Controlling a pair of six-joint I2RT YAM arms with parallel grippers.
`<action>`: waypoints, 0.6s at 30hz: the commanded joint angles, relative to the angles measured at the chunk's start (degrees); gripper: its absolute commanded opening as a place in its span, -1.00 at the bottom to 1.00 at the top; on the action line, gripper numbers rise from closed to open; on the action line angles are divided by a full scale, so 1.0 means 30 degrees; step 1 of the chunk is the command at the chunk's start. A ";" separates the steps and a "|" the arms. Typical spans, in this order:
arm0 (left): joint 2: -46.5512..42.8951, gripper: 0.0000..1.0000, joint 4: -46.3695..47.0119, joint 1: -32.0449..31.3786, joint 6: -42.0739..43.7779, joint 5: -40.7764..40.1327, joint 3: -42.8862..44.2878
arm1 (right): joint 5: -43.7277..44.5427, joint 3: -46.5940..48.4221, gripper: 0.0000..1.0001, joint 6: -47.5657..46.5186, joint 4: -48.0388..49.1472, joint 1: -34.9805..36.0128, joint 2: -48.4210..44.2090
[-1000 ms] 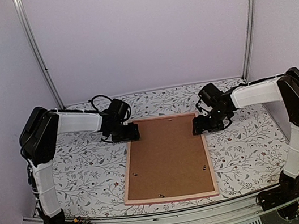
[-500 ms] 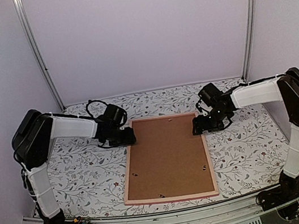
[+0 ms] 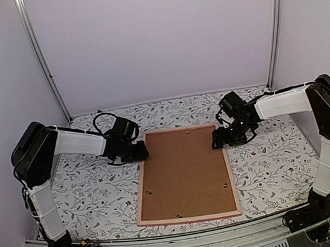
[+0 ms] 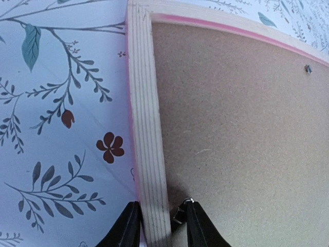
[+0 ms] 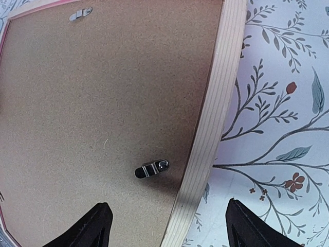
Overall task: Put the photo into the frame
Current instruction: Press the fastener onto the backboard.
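I count one frame (image 3: 190, 219), lying face down in the middle of the table (image 3: 93, 186), and two hands near its far corners. The frame's rim is pale, striped wood with a pink edge, and a plain brown backing (image 3: 185, 171) fills it. My left hand (image 4: 162, 229) straddles the left rail, fingers narrow and close on either side; I cannot tell whether they pinch it. My right hand (image 5: 175, 229) stands wide across the right rail, one finger over the backing, the other over the table. One dark turn clip (image 5: 152, 169) sits just inside that rail.
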 commanded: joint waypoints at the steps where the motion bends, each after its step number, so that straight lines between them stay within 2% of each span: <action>1: 0.0032 -0.41 -0.0950 0.0295 -0.0150 0.0872 -0.0987 | -0.0096 -0.0319 0.59 -0.0053 0.0131 -0.0103 -0.0455; 6: -0.0298 -0.45 -0.0417 0.0611 -0.0306 0.1630 -0.1331 | -0.0096 -0.0316 0.59 -0.0096 0.0124 -0.0099 -0.0434; 9: -0.0428 -0.39 -0.0155 0.0730 -0.0276 0.2091 -0.1313 | -0.0179 -0.0377 0.59 -0.0083 0.0226 -0.0103 -0.0364; 14: -0.0642 -0.20 -0.0021 0.0917 -0.0309 0.2379 -0.1287 | -0.0285 -0.0595 0.59 -0.0025 0.0419 -0.0103 -0.0310; 18: -0.0951 0.05 -0.0073 0.1023 -0.0179 0.2469 -0.1229 | -0.0229 -0.0661 0.59 -0.0052 0.0422 -0.0096 -0.0313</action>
